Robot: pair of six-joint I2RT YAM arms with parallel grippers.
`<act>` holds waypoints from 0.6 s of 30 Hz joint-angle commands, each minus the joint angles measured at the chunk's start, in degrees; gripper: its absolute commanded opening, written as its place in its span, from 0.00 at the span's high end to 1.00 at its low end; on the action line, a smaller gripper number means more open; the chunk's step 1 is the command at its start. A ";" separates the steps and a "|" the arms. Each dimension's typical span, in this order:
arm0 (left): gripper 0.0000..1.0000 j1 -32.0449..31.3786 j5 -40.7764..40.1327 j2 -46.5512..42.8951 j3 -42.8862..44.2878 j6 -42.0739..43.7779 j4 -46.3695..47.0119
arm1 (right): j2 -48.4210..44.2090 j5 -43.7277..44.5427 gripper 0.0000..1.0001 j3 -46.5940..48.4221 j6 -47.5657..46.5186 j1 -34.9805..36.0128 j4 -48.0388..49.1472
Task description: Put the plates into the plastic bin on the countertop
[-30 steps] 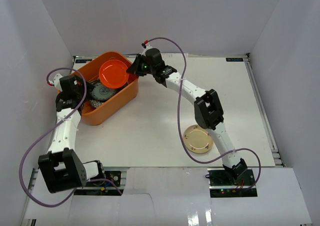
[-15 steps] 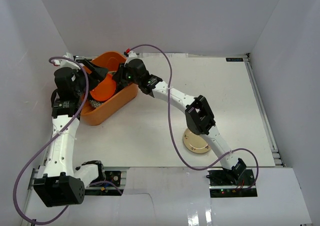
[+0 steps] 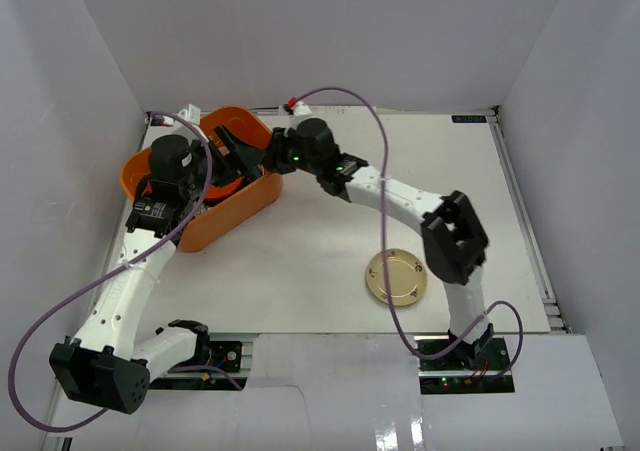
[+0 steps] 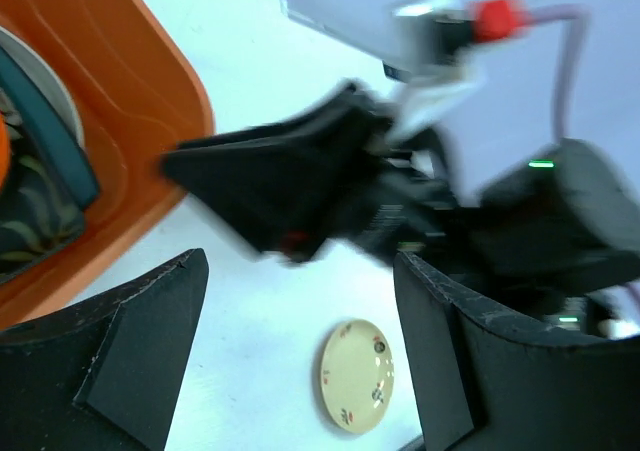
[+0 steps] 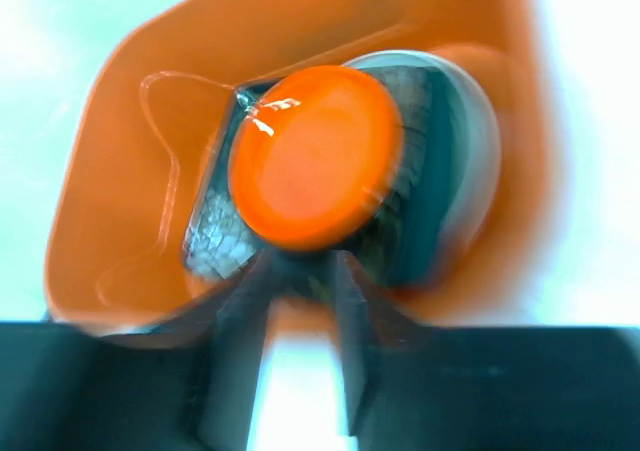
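While between white walls (image 3: 350,31), white countertop (image 3: 300,261).

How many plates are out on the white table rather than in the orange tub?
1. A beige-gold plate lies on the table, toward the near right in the top view. The right arm covers part of the surface, so another could be hidden.

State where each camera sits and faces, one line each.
Top external: above, behind; looks down on left arm, right arm, orange bin.
Left wrist: by the bin, facing the right arm; left fingers below.
Right wrist: above the bin, facing the red plate; right fingers blurred.
Shared: top and left wrist show the loose plate.
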 commanded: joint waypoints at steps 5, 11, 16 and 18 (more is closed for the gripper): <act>0.17 -20.88 -9.39 8.57 -0.17 -2.12 1.13 | -39.04 -1.18 0.92 -42.41 4.82 -21.26 10.33; 0.22 -31.72 -9.58 20.00 -1.76 -3.53 4.12 | -55.26 -8.39 0.91 -60.49 3.42 -35.88 7.27; 0.25 -39.90 -6.86 34.41 2.00 -2.22 5.62 | -65.11 -11.11 0.79 -69.98 3.33 -38.89 4.89; 0.25 -40.61 -5.19 39.41 2.63 -2.13 7.02 | -67.57 -13.65 0.73 -71.32 3.77 -39.76 4.89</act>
